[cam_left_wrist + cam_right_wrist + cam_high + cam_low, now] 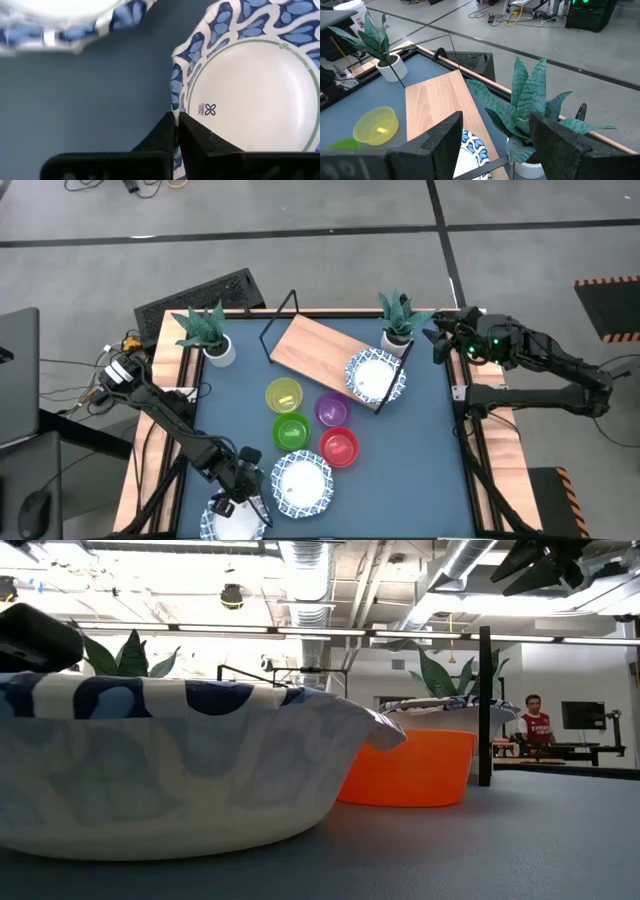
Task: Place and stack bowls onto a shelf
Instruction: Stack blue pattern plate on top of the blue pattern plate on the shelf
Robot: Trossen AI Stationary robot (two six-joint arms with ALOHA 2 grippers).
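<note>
high view: the blue worktop [430, 440] is seen across the middle of the frame, with both dark arms at its sides. the left gripper [243, 498] is found at the lower left of the frame, at the rim of a blue-rimmed white bowl [232, 522] that is cut off by the bottom edge. in the left wrist view its jaws are seen drawn together, clamped on the patterned rim of that bowl [250, 95]. a second blue-rimmed bowl [301, 484] is seen just beside it, toward the lower centre.

the right gripper [440, 340] is held at the upper right of the frame, over the worktop's corner, well apart from the bowls; in the right wrist view its jaws are seen standing wide apart with nothing between them.

the shelf [320, 350] is laid at the upper centre of the frame, a light wooden board with a thin black wire frame. a third blue-rimmed bowl [375, 376] is seen resting on its right end.

the yellow bowl [284, 396], purple bowl [332, 410], green bowl [291, 431] and red bowl [340, 447] are grouped at the centre of the frame, close together, below the shelf.

two potted plants are noted: one [208, 332] at the upper left, one [398, 320] near the shelf's right end.
</note>
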